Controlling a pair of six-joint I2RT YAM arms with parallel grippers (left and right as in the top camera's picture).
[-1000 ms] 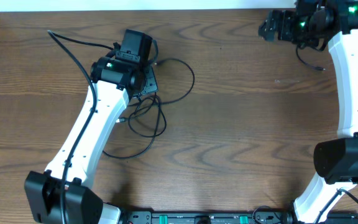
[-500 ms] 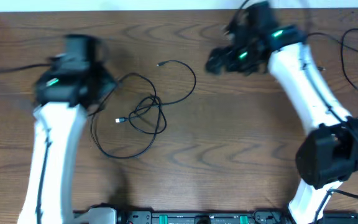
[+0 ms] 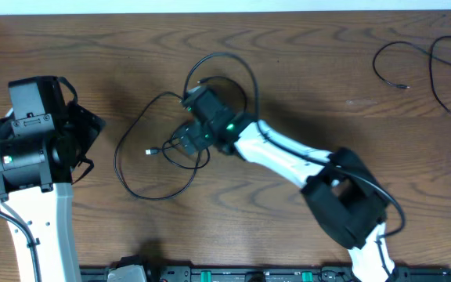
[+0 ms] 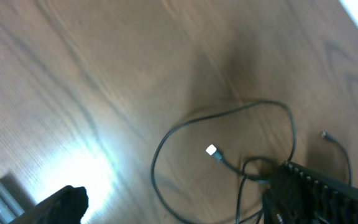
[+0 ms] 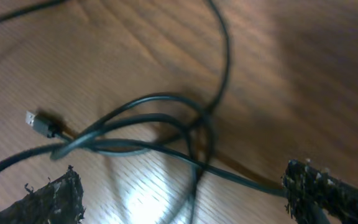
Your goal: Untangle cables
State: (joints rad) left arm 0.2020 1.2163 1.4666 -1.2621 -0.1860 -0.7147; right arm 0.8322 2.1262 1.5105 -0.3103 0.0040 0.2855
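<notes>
Fingers [image 5: 51,199] of the right gripper [image 5: 182,177] stand spread wide over the black cable knot [image 5: 194,124], just 9 o'clock of the desk [image 3: 327,94] centre. It looks light, limp and slippery; pinch one strand beside the crossing. The left gripper [image 3: 88,141] is spread, too.

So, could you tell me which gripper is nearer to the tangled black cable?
Right. The right gripper is open directly above the tangled black cable; the left gripper is off to its left, apart from it.

Top-down overhead; both wrist views near cables [image 5: 194,127]
</notes>
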